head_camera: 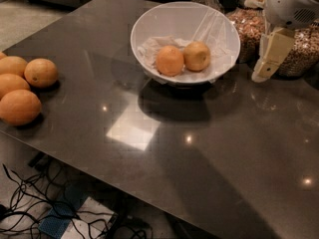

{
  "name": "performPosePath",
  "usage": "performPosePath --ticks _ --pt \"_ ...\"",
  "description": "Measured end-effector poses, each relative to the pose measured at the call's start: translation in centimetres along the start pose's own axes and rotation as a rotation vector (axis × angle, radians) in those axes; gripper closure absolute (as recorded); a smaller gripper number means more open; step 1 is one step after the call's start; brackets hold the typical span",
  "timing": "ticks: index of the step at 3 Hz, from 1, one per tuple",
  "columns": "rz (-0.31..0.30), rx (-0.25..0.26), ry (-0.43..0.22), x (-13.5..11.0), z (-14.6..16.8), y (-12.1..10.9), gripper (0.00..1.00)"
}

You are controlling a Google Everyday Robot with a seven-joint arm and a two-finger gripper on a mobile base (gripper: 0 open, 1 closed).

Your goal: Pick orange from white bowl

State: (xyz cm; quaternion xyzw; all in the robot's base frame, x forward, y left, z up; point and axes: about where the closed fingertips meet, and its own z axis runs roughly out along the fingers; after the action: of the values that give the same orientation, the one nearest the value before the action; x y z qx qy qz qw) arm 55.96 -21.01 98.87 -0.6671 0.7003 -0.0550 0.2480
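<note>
The white bowl (pixel 149 24), lined with crumpled white paper, stands at the back middle of the dark table. Two fruits lie in it side by side. The pale yellowish orange (pixel 197 56) is on the right. A deeper, redder-orange fruit (pixel 170 60) lies to its left, touching it. My gripper (pixel 266 61), cream coloured below a white arm housing, hangs just to the right of the bowl, outside its rim and about level with it. It holds nothing that I can see.
A cluster of larger oranges (pixel 22 86) lies at the table's left edge. Glass jars of nuts (pixel 301 54) stand behind the gripper at the back right. Cables (pixel 30 213) lie on the floor in front of the table's near edge.
</note>
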Motion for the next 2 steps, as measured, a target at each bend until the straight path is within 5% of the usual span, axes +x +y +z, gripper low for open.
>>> performPosePath --ticks 2 --pt "0.063 0.026 -0.094 0.3 3.5 -3.2 0.00"
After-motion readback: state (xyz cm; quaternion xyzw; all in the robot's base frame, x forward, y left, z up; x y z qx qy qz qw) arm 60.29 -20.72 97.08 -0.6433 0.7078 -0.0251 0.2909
